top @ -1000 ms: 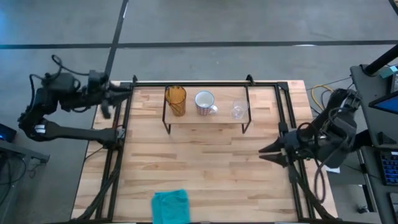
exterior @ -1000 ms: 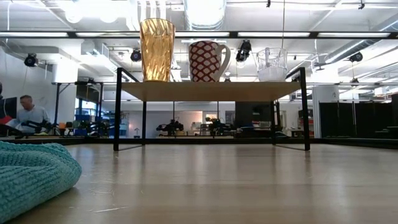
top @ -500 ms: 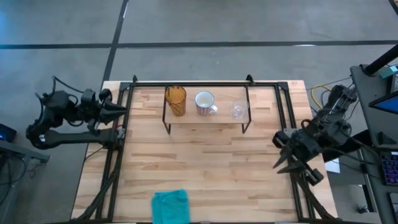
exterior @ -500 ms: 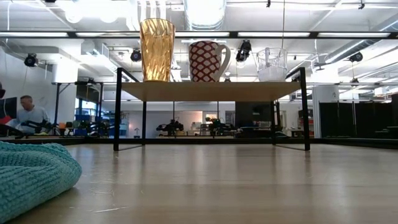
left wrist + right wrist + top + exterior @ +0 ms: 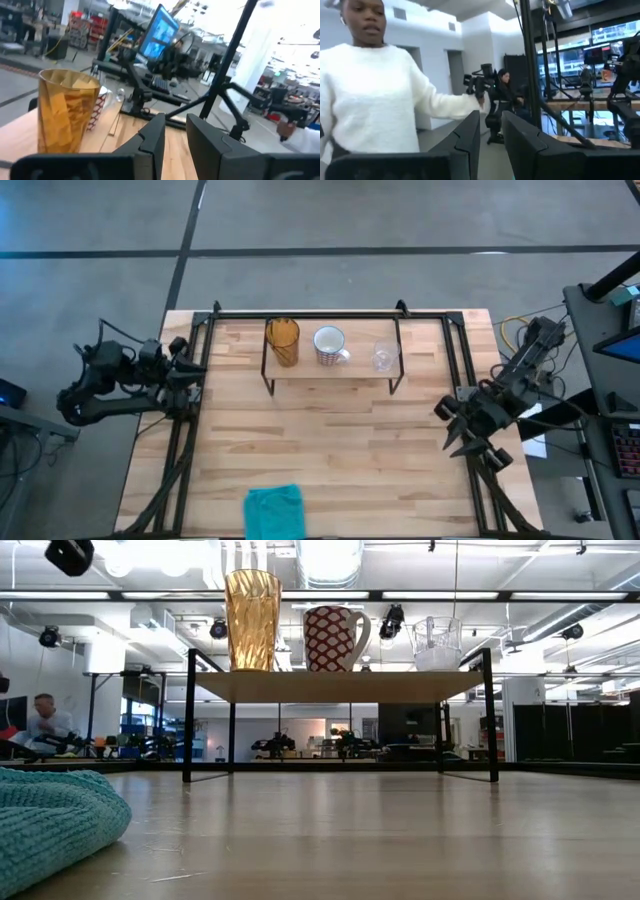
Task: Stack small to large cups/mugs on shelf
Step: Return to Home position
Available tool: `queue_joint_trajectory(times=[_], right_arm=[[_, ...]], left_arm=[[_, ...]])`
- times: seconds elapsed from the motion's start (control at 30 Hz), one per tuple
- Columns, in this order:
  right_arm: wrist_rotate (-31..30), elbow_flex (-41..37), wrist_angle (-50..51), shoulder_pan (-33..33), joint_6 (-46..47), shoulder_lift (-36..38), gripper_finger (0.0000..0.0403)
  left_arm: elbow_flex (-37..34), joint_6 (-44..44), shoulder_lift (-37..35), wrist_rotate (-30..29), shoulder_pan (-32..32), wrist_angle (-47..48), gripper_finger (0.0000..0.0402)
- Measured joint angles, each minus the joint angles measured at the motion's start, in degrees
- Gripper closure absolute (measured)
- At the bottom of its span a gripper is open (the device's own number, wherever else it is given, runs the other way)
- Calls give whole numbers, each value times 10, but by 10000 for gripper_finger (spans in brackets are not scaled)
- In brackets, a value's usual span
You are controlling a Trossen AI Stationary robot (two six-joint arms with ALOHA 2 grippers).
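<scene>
Low shelf (image 5: pixel 331 373) toward far side of table (image 5: pixel 330 442), carrying in one row, apart: amber tumbler (image 5: pixel 283 340), patterned mug (image 5: pixel 329 345), clear glass (image 5: pixel 384 356). Left gripper (image 5: pixel 193 364) at table's left edge, right gripper (image 5: pixel 450 430) at its right edge, both empty, fingers narrowly parted. Teal cloth (image 5: pixel 274 510) at near edge.

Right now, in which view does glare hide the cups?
Low view: ceiling lamps shine behind the shelf, so the clear glass nearly melts into the glare, while the amber tumbler glows. High view: even light, no glare.
</scene>
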State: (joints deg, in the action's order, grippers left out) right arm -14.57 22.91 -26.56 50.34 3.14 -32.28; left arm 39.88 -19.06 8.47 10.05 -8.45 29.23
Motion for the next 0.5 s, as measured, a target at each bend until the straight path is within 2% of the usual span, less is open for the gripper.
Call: queue_joint_trajectory(times=[0.1,0.23,0.3,0.5], right_arm=[[0,-63,-66,0,9,21,326],[-3,-134,-164,0,27,32,326],[-3,-161,-197,0,26,34,326],[-4,-213,-239,0,28,36,326]], left_arm=[[-42,2,-29,10,0,-54,336],[-91,0,-68,20,0,-63,336],[-114,-1,-69,23,0,-62,336],[-149,-1,-52,81,0,-80,336]])
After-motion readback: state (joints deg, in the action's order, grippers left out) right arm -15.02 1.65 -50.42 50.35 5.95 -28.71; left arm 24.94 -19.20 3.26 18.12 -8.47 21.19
